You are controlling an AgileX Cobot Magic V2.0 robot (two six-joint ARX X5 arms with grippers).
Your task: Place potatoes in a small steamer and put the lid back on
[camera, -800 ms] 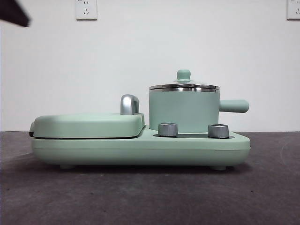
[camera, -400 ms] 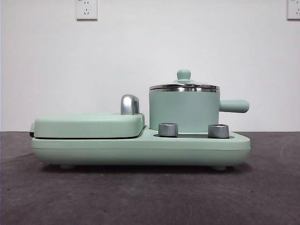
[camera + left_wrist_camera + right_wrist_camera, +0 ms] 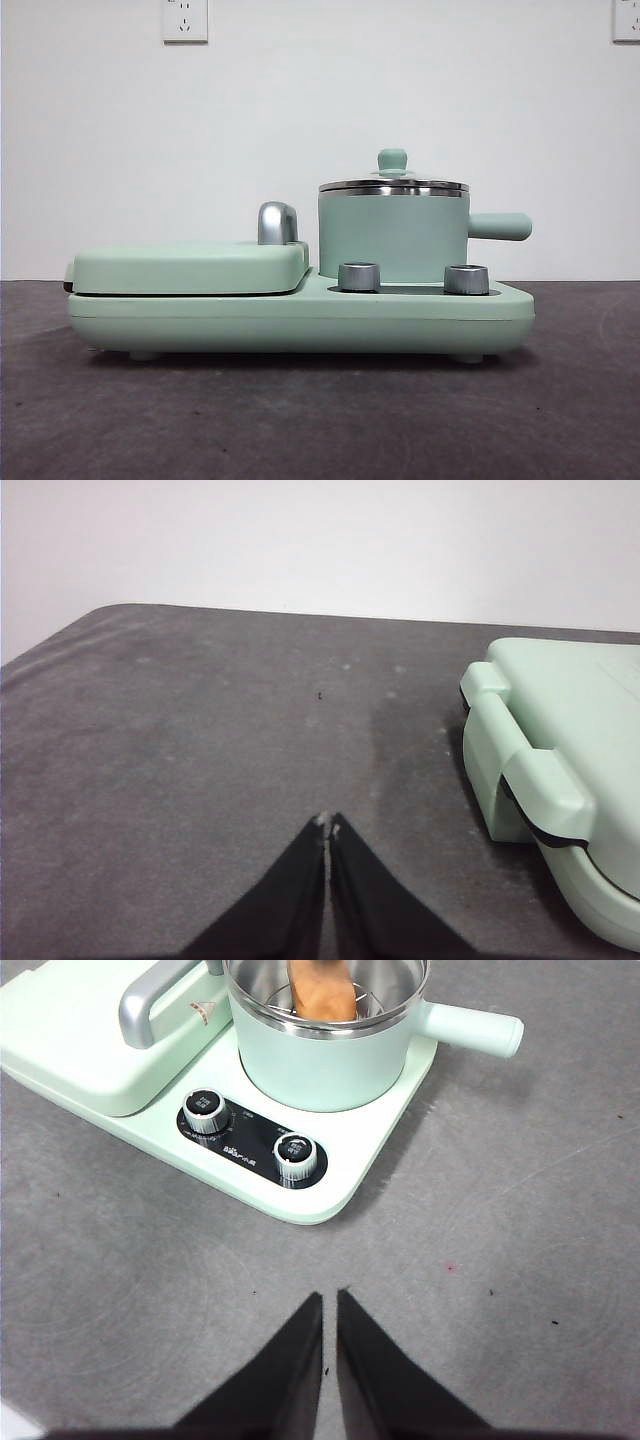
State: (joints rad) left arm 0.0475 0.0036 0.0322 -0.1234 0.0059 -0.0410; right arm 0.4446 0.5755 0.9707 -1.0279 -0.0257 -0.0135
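Potato [image 3: 322,995] inside the small steamer [image 3: 393,238] on the mint-green cooker base [image 3: 300,320], glass lid [image 3: 392,180] seated on the steel rim, left gripper [image 3: 327,827] closed and empty above bare table [image 3: 200,740] beside the griddle [image 3: 560,770], right gripper [image 3: 329,1298] nearly closed, empty, near the knobs [image 3: 250,1132].

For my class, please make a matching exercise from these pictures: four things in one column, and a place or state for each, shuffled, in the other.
1. Orange-brown potato
2. Round glass lid with green knob
3. Two silver dials
4. Left gripper

a. Shut above bare grey table
b. Inside the mint-green steamer pot
c. On the pot's steel rim
d. On the base in front of the pot

Pairs: 1-b, 2-c, 3-d, 4-a
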